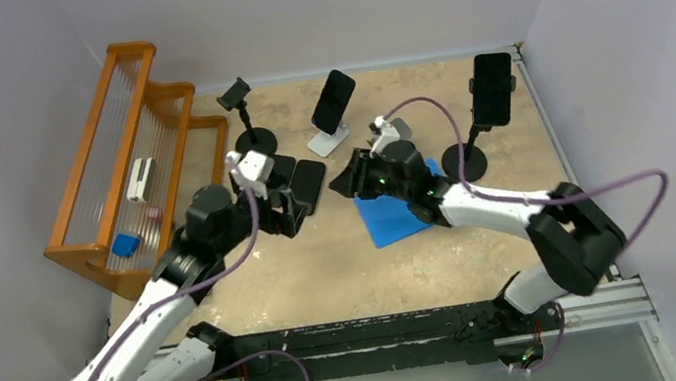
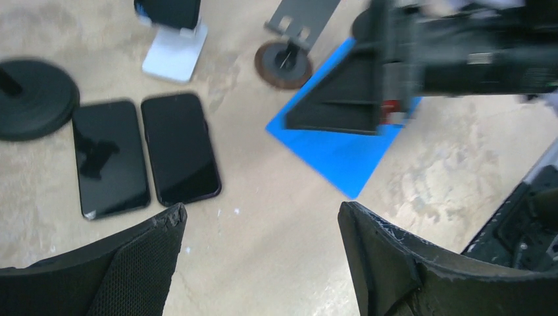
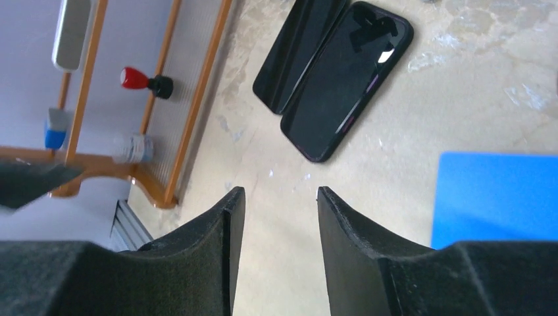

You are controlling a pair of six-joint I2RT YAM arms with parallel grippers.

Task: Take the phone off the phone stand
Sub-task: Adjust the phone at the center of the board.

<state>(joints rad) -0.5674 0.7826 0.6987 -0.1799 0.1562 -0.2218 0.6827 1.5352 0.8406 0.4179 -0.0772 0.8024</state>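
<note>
l hand (image 2: 260, 212) wide apart, empty, near 2 flat phones (image 2: 179, 148) on tabletop (image 2: 263, 263). r hand (image 3: 279, 192) partly apart, nothing between, by blue mat (image 3: 500, 197). phone (image 1: 333, 100) sits in white stand (image 1: 329, 139), second phone (image 1: 493, 88) clamped in black stand (image 1: 464, 161), both at back.

No text, brand mark, number or sign can be read in any view. The screens of the two phones (image 2: 179, 148) lying flat are dark and blank, and the blue sheet (image 2: 335, 155) shows no legible print.
</note>
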